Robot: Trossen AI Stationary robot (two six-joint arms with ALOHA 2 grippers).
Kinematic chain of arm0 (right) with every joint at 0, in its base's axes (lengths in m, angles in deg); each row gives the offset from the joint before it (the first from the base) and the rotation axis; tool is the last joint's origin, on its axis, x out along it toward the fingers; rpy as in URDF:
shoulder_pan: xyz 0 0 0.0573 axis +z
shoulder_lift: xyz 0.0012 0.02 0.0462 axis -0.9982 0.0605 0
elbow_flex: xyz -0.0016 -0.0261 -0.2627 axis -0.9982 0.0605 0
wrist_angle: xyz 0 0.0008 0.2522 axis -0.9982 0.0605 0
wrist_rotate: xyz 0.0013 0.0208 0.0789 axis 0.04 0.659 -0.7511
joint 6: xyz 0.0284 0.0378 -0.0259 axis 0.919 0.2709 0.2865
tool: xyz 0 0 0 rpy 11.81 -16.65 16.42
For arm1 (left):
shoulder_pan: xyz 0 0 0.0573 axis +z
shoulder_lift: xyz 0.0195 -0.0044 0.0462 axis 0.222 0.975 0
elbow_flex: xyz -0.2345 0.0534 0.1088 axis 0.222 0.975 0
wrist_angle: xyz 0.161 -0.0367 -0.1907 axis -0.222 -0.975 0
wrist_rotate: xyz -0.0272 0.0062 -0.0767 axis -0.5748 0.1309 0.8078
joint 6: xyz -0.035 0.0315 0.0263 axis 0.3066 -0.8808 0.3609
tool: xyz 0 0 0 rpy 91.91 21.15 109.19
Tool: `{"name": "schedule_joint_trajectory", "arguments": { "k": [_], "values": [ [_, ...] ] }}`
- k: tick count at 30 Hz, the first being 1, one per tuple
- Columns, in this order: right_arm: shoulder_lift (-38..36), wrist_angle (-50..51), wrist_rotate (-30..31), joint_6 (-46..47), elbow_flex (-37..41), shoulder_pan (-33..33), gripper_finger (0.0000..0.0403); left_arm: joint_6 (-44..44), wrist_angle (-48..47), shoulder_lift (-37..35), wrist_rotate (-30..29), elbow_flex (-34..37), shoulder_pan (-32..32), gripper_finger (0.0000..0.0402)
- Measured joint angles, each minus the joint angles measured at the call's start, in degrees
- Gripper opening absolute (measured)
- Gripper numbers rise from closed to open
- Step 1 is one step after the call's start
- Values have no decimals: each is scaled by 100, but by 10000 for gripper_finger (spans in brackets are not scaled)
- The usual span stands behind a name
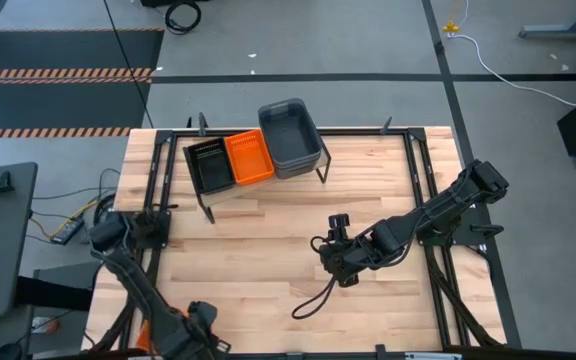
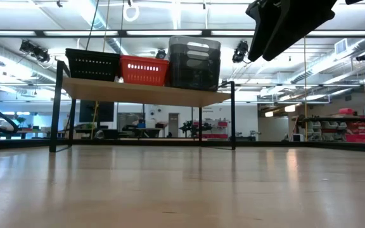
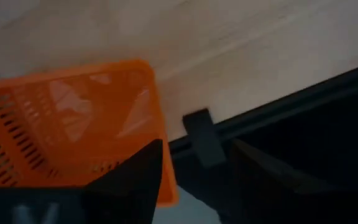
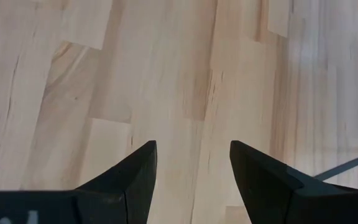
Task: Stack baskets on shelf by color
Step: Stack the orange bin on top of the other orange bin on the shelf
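Three baskets [image 1: 255, 155] sit on shelf [image 1: 268, 183], upper centre | step: fetching orange basket [image 3: 67, 124] at bottom-left table edge | left gripper [image 3: 191, 177] spread beside it, not holding | right gripper [image 4: 192, 165] open, empty | next: close on rim.

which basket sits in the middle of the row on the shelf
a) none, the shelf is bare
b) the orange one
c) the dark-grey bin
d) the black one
b: in the high view the orange basket stands between the black basket and the dark-grey bin on the shelf.
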Motion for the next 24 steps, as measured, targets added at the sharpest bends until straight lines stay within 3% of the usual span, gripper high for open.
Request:
{"name": "schedule_joint_trajectory", "arguments": {
  "k": [7,12,16,24],
  "values": [
    [0,0,0,-19,0,0,210,-20,-93,249,323,0,-90,209],
    [0,0,-1,-19,0,0,210,158,-94,253,-99,0,-203,209],
    [0,0,-2,-41,0,0,210,186,-61,420,-230,-7,-232,197],
    [0,0,-4,-105,0,0,210,-266,-25,882,232,2,-203,160]
  ]
}}
